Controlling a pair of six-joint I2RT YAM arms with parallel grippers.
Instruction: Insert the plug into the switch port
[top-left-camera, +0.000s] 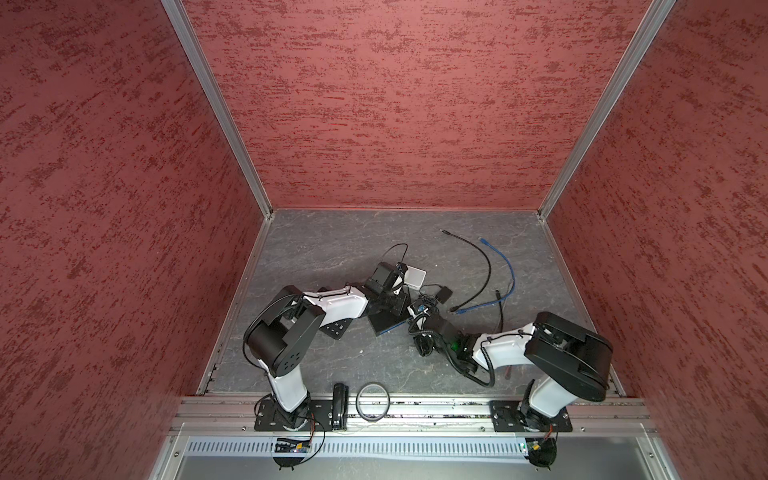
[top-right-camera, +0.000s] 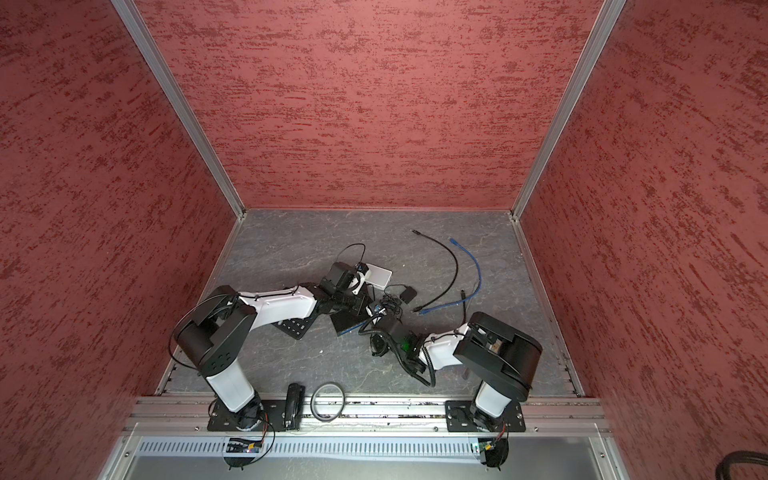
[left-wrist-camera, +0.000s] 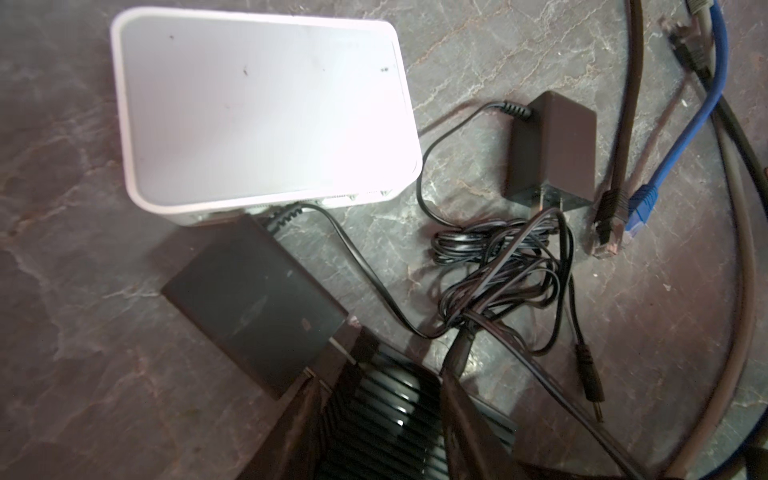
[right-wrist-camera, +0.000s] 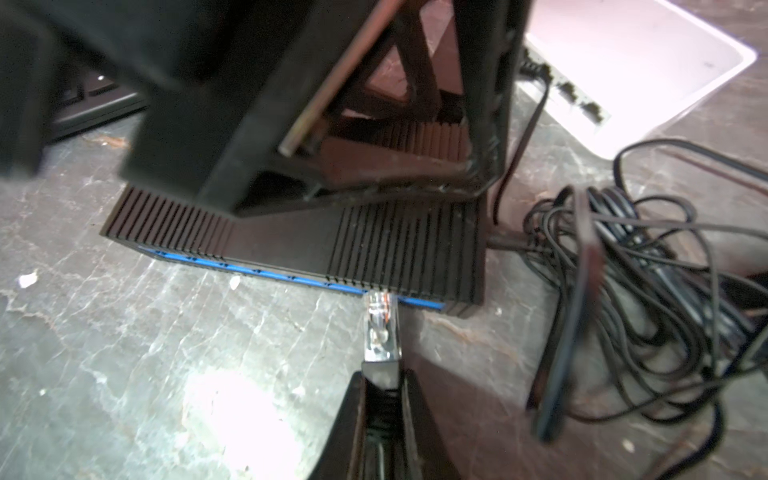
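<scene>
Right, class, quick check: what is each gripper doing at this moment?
Left gripper: jaws partly closed around the black switch, steadying it.
Right gripper: shut on the clear plug, its tip at the switch's port row.

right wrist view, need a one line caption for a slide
Right gripper presses a clear plug at the blue port row of the black switch, which the left gripper steadies from above.

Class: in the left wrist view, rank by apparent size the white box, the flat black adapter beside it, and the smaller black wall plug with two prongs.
1. White box, largest.
2. Flat black adapter; nearer the camera, which may flatter it.
3. Smaller black wall plug, smallest.
</scene>
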